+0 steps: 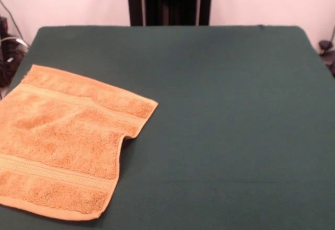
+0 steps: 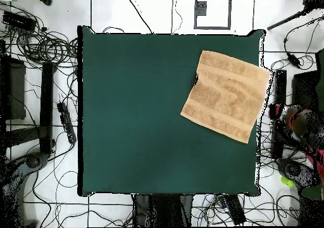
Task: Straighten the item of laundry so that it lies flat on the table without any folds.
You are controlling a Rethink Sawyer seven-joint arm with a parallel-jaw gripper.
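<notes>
The orange-tan terry towel (image 1: 63,141) lies on the dark green table (image 1: 220,115) at its left edge in the front view, turned at an angle. A woven band crosses it near the front. Its right edge is tucked or folded in at about mid-height, leaving a notch with a small shadow. In the overhead view the towel (image 2: 224,95) sits at the table's (image 2: 139,111) upper right, one corner reaching the table's right edge. No white label shows. The gripper shows at the right of the overhead view but is not in the front view; only the black pedestal (image 1: 170,2) shows at the far side there.
Cables and equipment lie on the floor around the table (image 2: 44,48). A person or colourful gear shows at the right edge of the overhead view (image 2: 300,127). The robot's base is at the bottom (image 2: 164,209).
</notes>
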